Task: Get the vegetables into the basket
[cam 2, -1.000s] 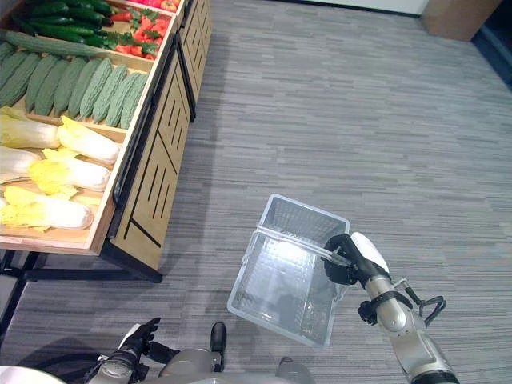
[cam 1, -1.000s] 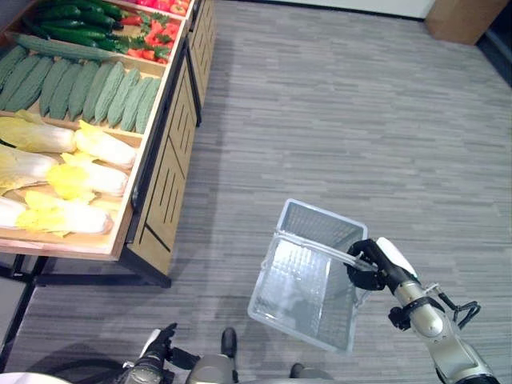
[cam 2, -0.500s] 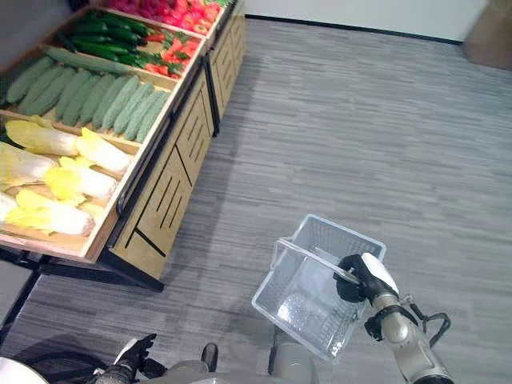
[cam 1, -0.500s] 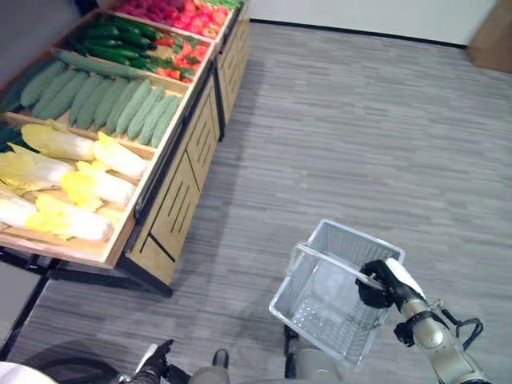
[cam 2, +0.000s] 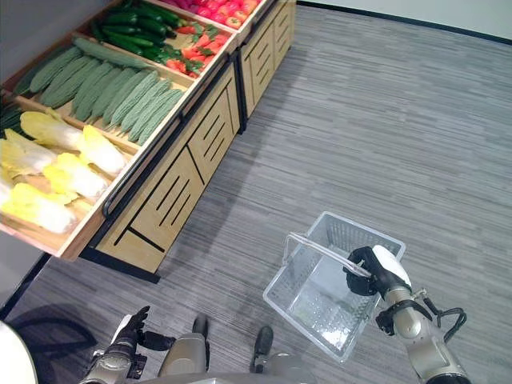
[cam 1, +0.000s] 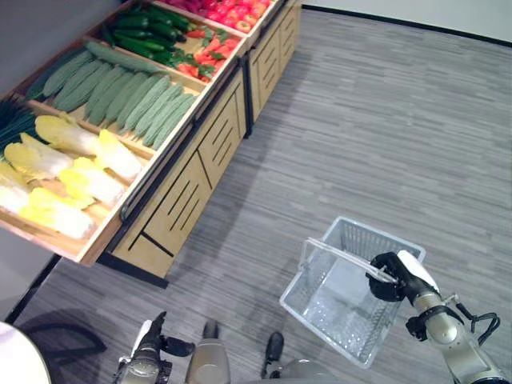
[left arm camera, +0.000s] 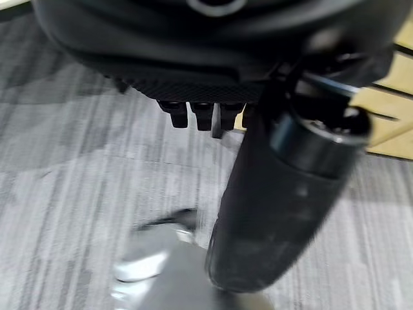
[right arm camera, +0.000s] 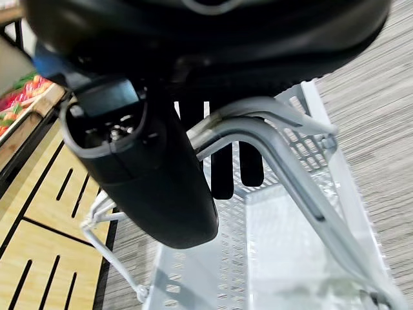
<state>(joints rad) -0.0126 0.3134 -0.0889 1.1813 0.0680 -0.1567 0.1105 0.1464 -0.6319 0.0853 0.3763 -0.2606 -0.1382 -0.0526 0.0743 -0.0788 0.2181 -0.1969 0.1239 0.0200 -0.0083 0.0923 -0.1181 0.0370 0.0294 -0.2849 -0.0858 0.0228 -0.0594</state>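
The right hand [cam 1: 396, 274] is gripping the handle [right arm camera: 271, 132] of the basket [cam 2: 302, 304], fingers curled round the bar, and is carrying it above the floor [cam 1: 384, 120], well apart from the stand [cam 1: 180, 172]. The basket is holding nothing. The left hand [cam 1: 150, 344] is hanging low near the lower edge of the eye views, fingers relaxed and empty.

Against the earlier views the whole scene has been shifting: the stand is now running diagonally and more of its far trays are showing. This reads as camera and body turning, not as produce moving. The basket has been staying in the right hand throughout. Judged from this, the robot is still repositioning, and no picking has begun.

The vegetables are all lying in the stand: cabbages [cam 1: 72, 172] nearest, gourds [cam 1: 128, 92] next, then cucumbers [cam 1: 148, 20] and peppers [cam 1: 204, 52].

No brand, label or legible writing is showing on basket, stand or produce.
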